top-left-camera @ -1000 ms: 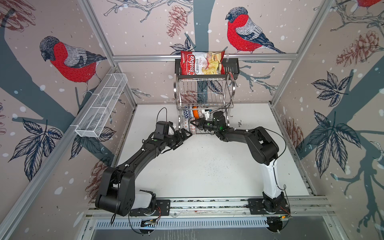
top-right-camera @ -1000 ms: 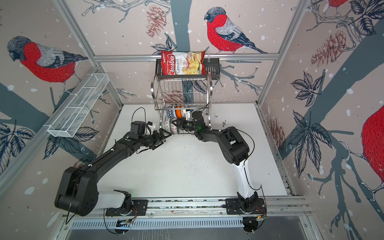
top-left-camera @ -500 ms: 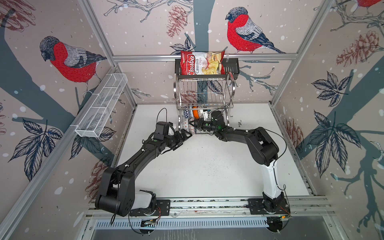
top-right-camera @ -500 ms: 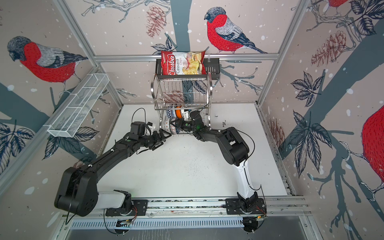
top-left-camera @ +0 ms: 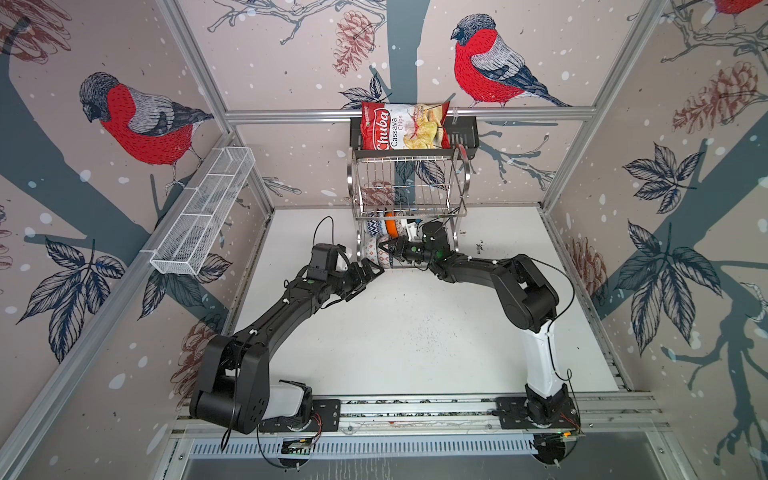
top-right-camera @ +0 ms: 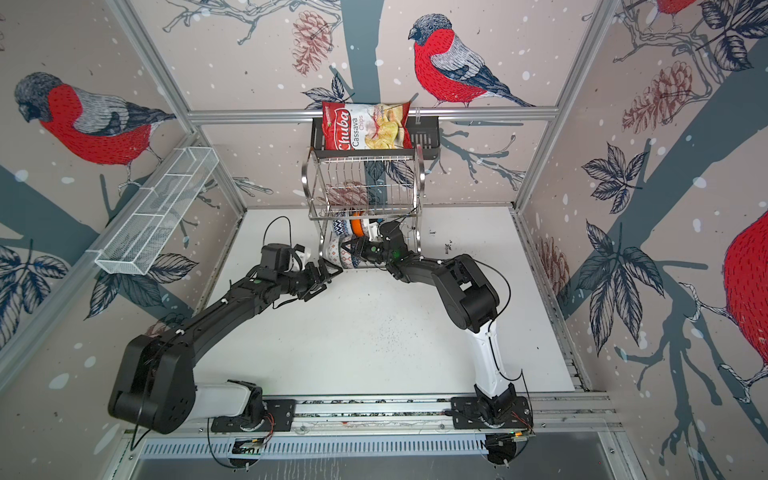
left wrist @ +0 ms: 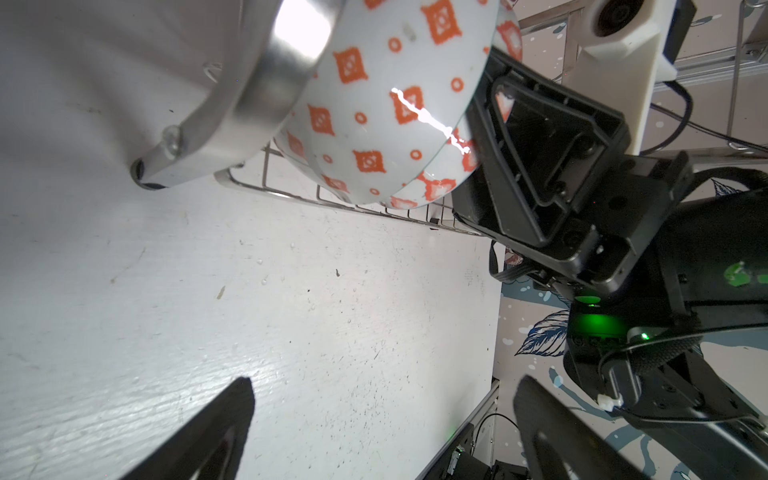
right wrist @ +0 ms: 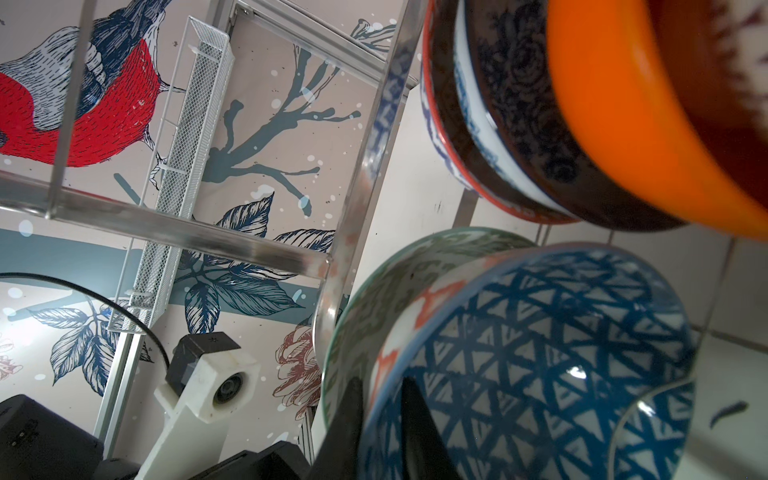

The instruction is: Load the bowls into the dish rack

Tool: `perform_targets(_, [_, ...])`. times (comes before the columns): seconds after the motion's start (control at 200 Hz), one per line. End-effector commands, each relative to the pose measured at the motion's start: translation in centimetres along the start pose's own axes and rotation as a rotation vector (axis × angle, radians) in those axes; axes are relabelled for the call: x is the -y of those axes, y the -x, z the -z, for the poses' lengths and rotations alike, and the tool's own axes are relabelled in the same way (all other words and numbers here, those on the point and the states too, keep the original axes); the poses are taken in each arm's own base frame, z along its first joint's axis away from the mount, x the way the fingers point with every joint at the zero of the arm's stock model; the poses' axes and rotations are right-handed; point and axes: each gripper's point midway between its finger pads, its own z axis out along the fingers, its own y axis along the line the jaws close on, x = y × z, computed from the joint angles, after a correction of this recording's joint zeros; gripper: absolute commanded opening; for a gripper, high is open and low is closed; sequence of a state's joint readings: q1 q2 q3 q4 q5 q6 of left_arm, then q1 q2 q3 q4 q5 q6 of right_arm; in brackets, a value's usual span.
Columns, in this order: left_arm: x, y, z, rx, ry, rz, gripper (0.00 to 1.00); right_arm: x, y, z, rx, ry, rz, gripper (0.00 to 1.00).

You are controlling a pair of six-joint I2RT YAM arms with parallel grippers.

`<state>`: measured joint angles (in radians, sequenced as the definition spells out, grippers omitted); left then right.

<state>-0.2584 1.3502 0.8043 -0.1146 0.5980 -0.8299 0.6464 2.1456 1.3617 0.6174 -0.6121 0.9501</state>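
Note:
The dish rack (top-left-camera: pixel 409 183) (top-right-camera: pixel 365 183) stands at the table's back. Several bowls stand on edge in its lower tier, among them a plain orange one (top-left-camera: pixel 390 226) (right wrist: pixel 623 124) and a grey-green one (right wrist: pixel 374 299). My right gripper (top-left-camera: pixel 392 247) (right wrist: pixel 382 382) reaches into that tier. Its fingers straddle the rim of a bowl (right wrist: pixel 540 332) (left wrist: pixel 374 104) with blue triangles inside and orange-red diamonds outside. Whether they press on the rim does not show. My left gripper (top-left-camera: pixel 372 272) (left wrist: pixel 384 386) hangs open and empty over the table, just in front of the rack's steel side frame (left wrist: pixel 270 95).
A red chips bag (top-left-camera: pixel 403 126) sits in a black shelf (top-left-camera: pixel 467 133) above the rack. A long white mesh basket (top-left-camera: pixel 203 216) hangs on the left wall. The white table (top-left-camera: pixel 395 332) stretches between the arms, with the walls close on both sides.
My right gripper has opened slightly at the bowl's rim. The left arm has not moved.

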Motion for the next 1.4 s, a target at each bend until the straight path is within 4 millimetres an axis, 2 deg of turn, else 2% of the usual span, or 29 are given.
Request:
perform_targets(0.0, [0.3, 0.4, 0.1, 0.019, -0.01, -0.031, 0.98, 0.4, -0.1, 0.2, -0.004, -0.029, -0.028, 0.2])
perform_targets(0.48, [0.3, 0.5, 0.0, 0.021, -0.009, -0.029, 0.98, -0.4, 0.5, 0.5, 0.006, -0.008, -0.034, 0.26])
perform_targets(1.006, [0.5, 0.6, 0.0, 0.026, -0.016, -0.038, 0.98, -0.7, 0.5, 2.3, 0.024, -0.016, -0.033, 0.38])
perform_targets(1.396, [-0.1, 0.2, 0.1, 0.024, -0.008, -0.038, 0.98, -0.8, 0.1, 3.7, 0.04, -0.021, -0.035, 0.42])
